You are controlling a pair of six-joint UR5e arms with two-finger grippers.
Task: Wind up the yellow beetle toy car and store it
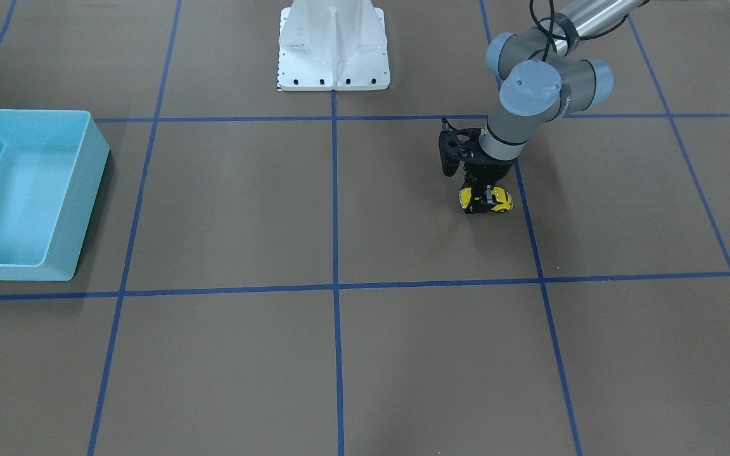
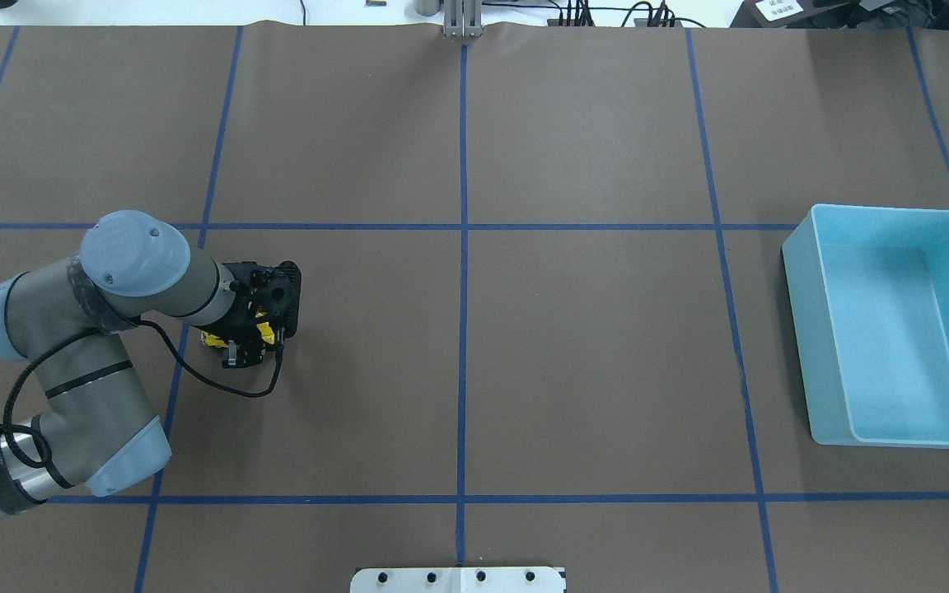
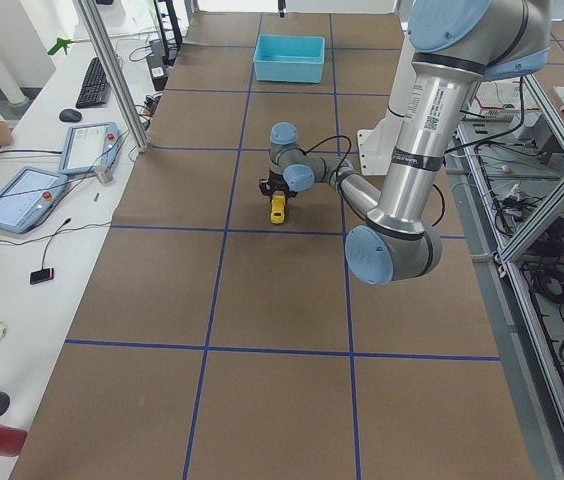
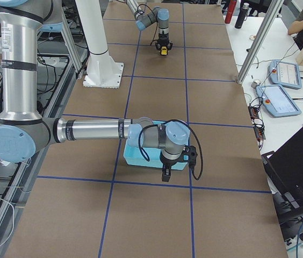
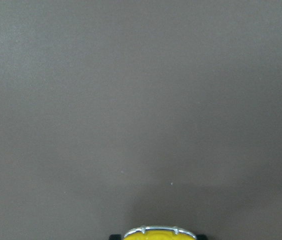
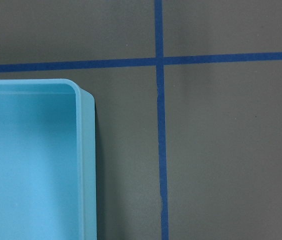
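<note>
Storing is not yet done, and winding looks barely begun: the yellow beetle toy car [image 1: 500,201] sits on the table, with the left gripper [image 1: 483,202] pinching it across its middle. Well apart stands the light-blue bin [image 1: 89,202]. The right gripper [image 4: 165,175] hangs by its corner, and I cannot tell how its jaws stand.

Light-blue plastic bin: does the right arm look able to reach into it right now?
Probably yes. The right claw hangs just beside the light-blue plastic bin, whose top is open; nothing stands between them.
</note>
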